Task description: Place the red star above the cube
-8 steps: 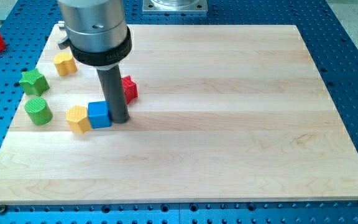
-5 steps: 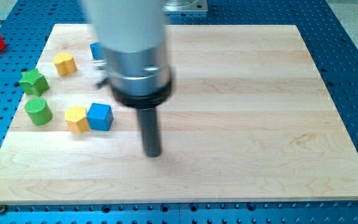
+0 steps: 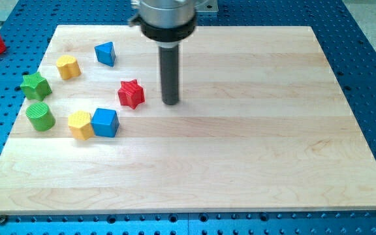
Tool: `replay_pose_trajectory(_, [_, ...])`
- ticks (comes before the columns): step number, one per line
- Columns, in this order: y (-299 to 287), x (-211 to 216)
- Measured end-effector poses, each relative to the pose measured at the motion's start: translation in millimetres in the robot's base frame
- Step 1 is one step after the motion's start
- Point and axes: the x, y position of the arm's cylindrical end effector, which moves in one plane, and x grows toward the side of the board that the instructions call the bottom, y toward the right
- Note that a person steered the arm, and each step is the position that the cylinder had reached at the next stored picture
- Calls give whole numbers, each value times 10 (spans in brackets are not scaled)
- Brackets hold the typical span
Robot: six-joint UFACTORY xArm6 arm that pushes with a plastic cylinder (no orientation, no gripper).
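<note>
A pale wooden counter (image 3: pixel 240 170) of glued planks, its grain running across the view, sits on a blue perforated base. Nearest the viewer and well toward the view's left of the rod stand a blue cube (image 3: pixel 104 122) and, touching its left face, a ridged yellow block (image 3: pixel 80 125), both matt with softened edges. Left again is a ribbed green cylinder (image 3: pixel 40 116), with a green star (image 3: pixel 34 85) beyond it.

The red star (image 3: pixel 131 93), chunky and five-pointed, lies just beside the rod's end on the view's left, apart from it, and already up and a little right of the cube. The tip (image 3: pixel 170 102) rests on bare wood. The arm carries no pincer, only this smooth dark rod below a metal collar, so nothing opens or shuts.

By the look of it the star needs only a slight nudge leftward to sit squarely above the cube. The push would go best slow and short, aimed at the star's middle rather than a point, which could spin it, and stopped early so it keeps off the cube.

Farther back sit a yellow block (image 3: pixel 67 66) with a rounded top and a blue triangular block (image 3: pixel 106 53).
</note>
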Motion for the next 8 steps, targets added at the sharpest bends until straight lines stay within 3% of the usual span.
replay_pose_trajectory(3, [-703, -72])
replay_pose_trajectory(4, [-703, -40])
replay_pose_trajectory(6, [-213, -144])
replay_pose_trajectory(8, [739, -137])
